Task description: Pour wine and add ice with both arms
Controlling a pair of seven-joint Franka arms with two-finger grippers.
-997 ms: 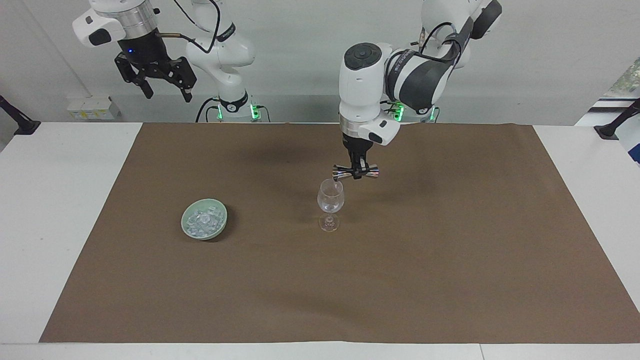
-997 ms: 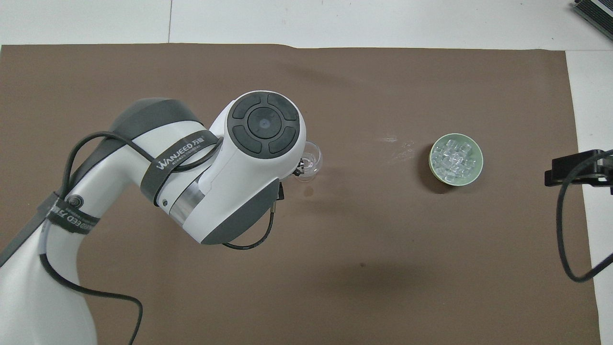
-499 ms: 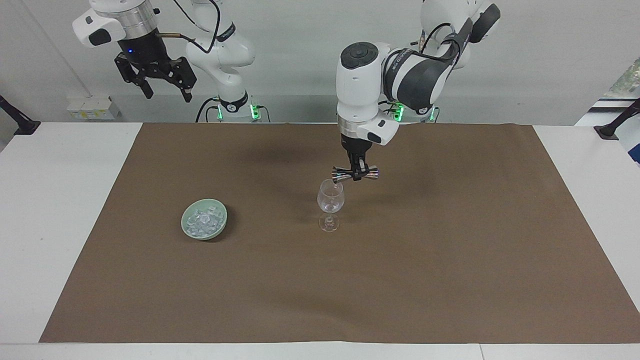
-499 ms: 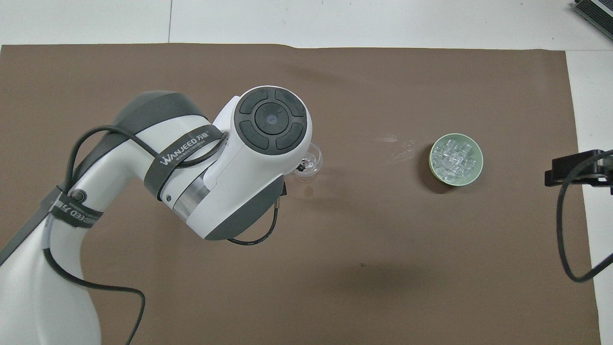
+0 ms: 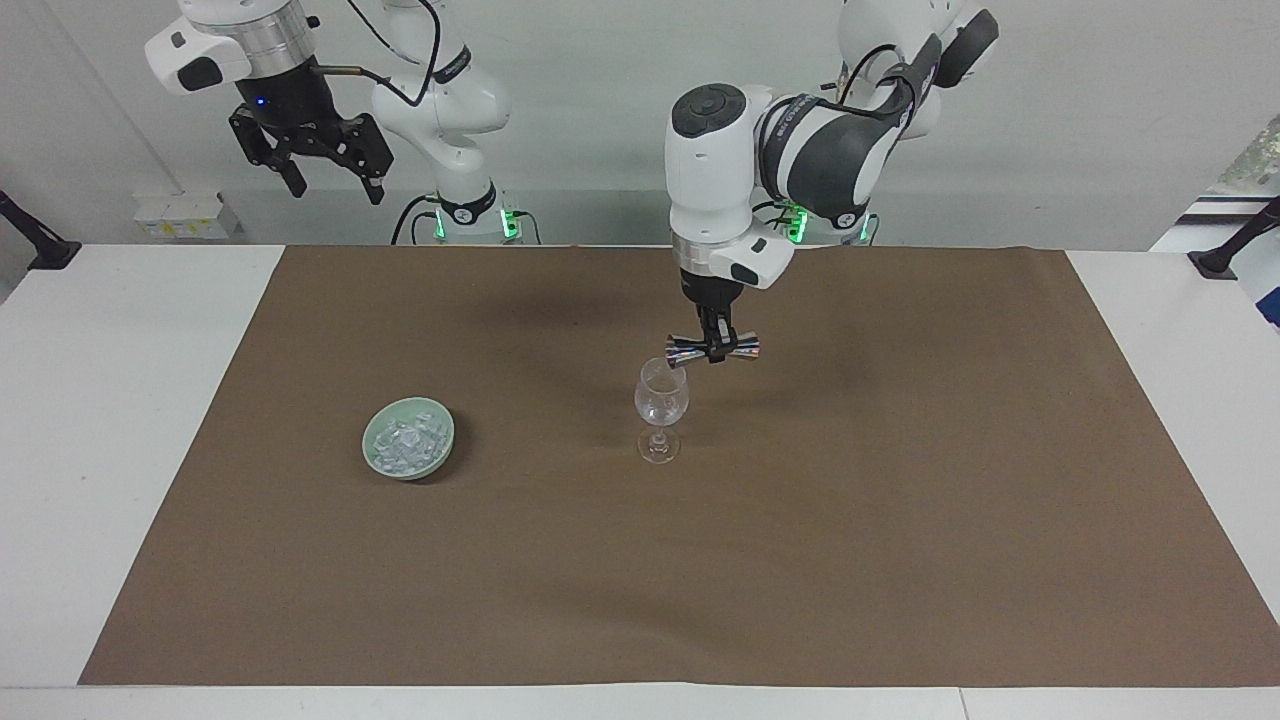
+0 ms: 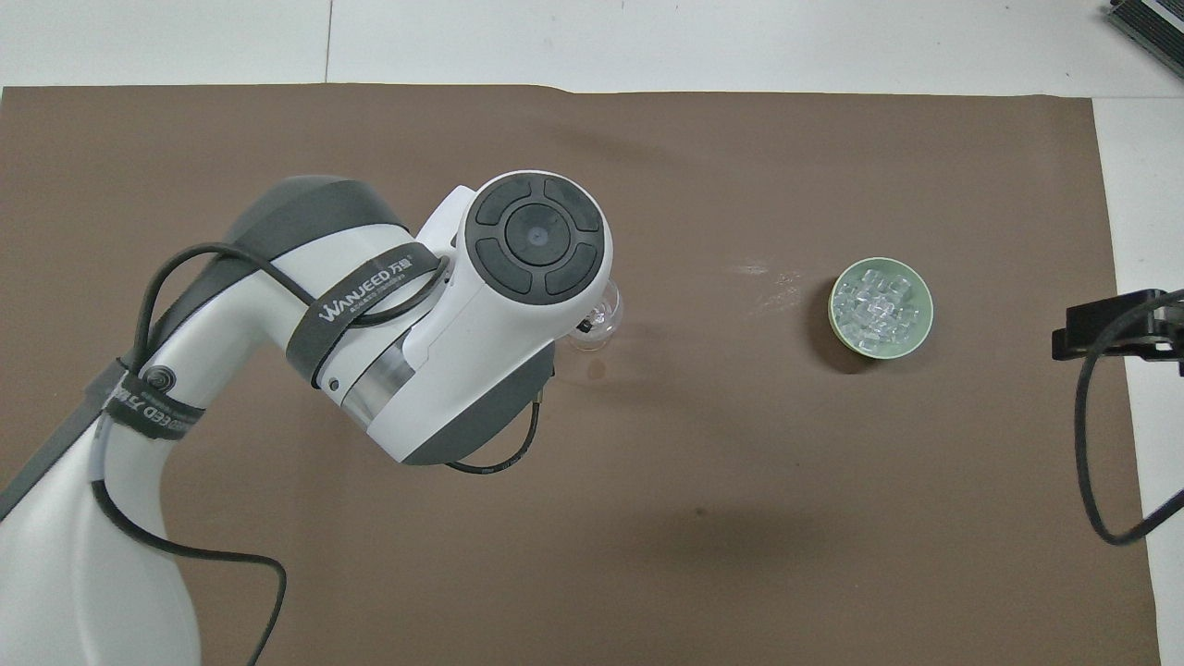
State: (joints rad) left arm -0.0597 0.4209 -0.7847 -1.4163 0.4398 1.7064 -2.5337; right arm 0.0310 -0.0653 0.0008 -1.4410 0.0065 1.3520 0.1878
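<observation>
— Ice [image 5: 408, 441] fills the pale green bowl [image 5: 437, 462], which sits on the brown mat [image 5: 900, 520] beside the wine glass [image 5: 661, 400], toward the right arm's end. And the right gripper [image 5: 330, 180]?

— Raised high, fingers spread, waiting (well apart from the wine glass).

— The left gripper [image 5: 713, 352]?

— Just over the wine glass's rim, fingers pinching a metal jigger [image 5: 685, 348] held sideways.
</observation>
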